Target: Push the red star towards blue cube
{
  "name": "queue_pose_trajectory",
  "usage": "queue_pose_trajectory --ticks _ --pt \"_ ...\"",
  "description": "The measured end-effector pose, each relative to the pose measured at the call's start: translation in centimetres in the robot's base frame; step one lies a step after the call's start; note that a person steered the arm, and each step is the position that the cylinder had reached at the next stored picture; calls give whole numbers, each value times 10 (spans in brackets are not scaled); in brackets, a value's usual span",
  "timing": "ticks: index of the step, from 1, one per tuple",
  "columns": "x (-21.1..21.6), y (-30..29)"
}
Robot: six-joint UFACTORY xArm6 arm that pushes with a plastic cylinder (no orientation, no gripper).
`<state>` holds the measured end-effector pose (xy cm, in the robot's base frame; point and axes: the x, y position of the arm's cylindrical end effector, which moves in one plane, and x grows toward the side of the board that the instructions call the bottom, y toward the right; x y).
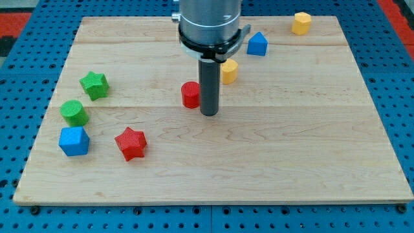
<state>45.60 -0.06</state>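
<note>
The red star (pixel 131 143) lies on the wooden board at the view's lower left. The blue cube (pixel 74 141) sits to its left, a short gap apart. My tip (pixel 209 113) is near the board's middle, well to the right of and above the red star, just right of a red cylinder (pixel 190 94). The tip touches neither the star nor the cube.
A green cylinder (pixel 74 112) sits just above the blue cube and a green star (pixel 94 85) above that. A yellow block (pixel 229 70) is behind the rod. A blue pentagon-like block (pixel 257 44) and a yellow block (pixel 301 22) lie near the top right.
</note>
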Motion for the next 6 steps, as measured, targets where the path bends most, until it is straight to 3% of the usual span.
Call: queue_pose_trajectory --ticks 2,3,4,6 --pt "-2 -10" --pt "-29 -22" --pt "-21 -13" --pt "115 -55"
